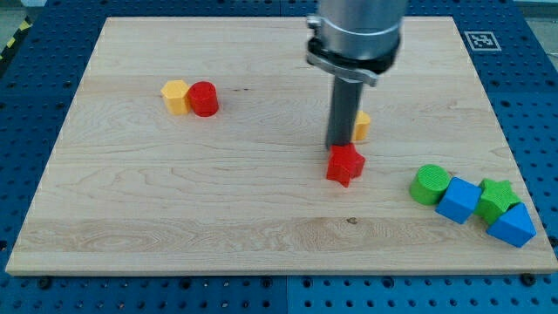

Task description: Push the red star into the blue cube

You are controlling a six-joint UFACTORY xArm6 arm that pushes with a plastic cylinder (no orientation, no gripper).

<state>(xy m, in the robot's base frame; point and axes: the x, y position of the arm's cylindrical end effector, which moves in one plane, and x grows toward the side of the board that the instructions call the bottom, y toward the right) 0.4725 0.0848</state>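
Note:
The red star point(345, 164) lies right of the board's middle. My tip point(338, 146) stands at the star's upper left edge, touching or almost touching it. The blue cube point(459, 199) lies at the view's lower right, well to the right of the star and a little lower. The rod hides part of a yellow block point(361, 126) just above the star.
A green cylinder point(430, 184) touches the blue cube's left side. A green star point(497, 197) and a blue triangular block point(513, 225) sit to the cube's right. A yellow hexagonal block point(175, 96) and a red cylinder point(204, 98) sit together at the upper left. The wooden board point(174, 218) ends close to the lower right blocks.

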